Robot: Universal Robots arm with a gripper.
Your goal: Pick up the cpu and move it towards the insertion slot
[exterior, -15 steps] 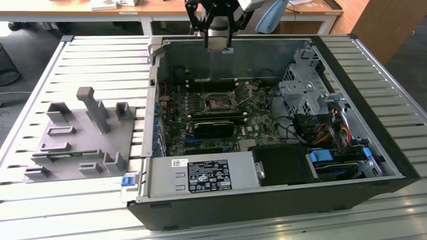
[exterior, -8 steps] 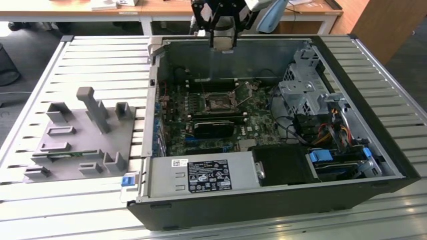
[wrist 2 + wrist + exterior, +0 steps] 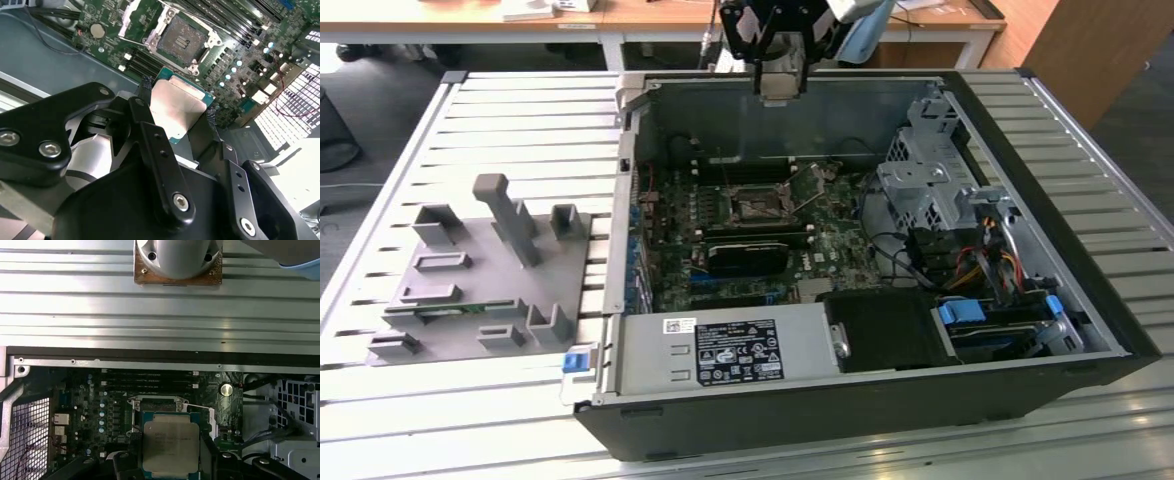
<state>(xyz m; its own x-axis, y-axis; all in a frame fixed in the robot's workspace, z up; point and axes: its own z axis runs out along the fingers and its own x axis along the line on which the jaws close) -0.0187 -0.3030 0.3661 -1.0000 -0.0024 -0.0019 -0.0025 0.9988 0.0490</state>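
Gripper (image 3: 177, 117): fingers clamped on the cpu (image 3: 176, 110) edges.
Nearby: insertion slot (image 3: 183, 34) uncovered; grey fixture (image 3: 480, 275) outside the case.
Hidden: cpu's near edge.

The cpu (image 3: 177, 112) is clamped edge-on between the black fingers (image 3: 160, 155) of the gripper (image 3: 176, 102), its pale metal top (ringed by a green border) turned toward the camera. Beyond it, apart, the insertion slot (image 3: 181, 37) is seen on the green motherboard (image 3: 225, 65), its dark centre uncovered.

Bright daylight — table slats glaring, case interior dim.
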